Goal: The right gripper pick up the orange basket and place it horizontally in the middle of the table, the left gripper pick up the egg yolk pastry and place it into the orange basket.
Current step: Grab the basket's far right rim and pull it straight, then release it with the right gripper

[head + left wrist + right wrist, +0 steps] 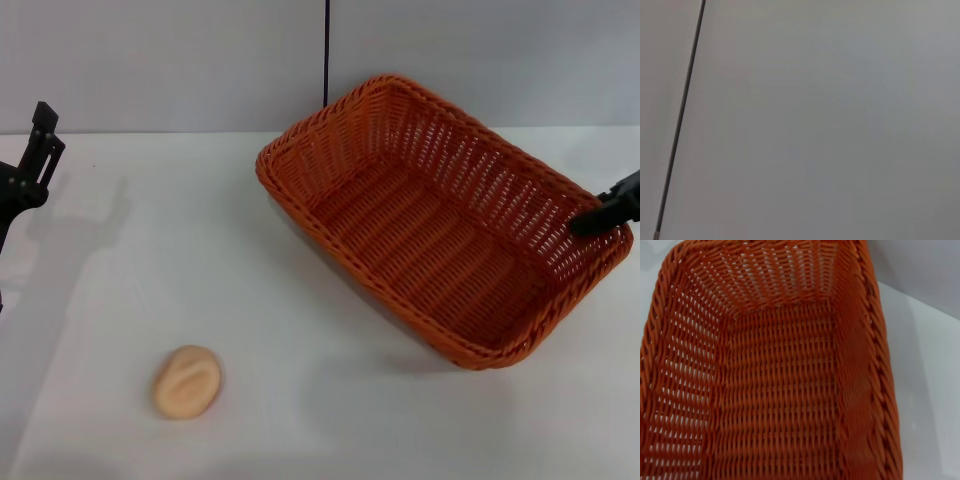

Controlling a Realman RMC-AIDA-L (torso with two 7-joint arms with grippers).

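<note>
My right gripper (pixel 600 218) came in from the right edge of the head view and was part open around the rim of the basket (pixel 440 215) at its near right corner, one dark finger lying over the braid on the inner side. The basket sat on the right half of the table (pixel 300 400), its long axis running on a diagonal from far left to near right, not yet square to the table's edge. Its near right end rested on the table, with a shadow under the front wall. The open top faced up and nothing lay inside; my right wrist camera looked straight down its length, showing only the woven floor (pixel 780 390) and the openwork walls.

The pastry (pixel 186 381) lay on the table near the front left, well apart from the basket, its longer side tilted a little toward the far right, scored top up.

My left gripper (pixel 35 150) hung at the far left edge, above the table; whether its fingers were apart I cannot tell.

No writing or labels showed anywhere.
</note>
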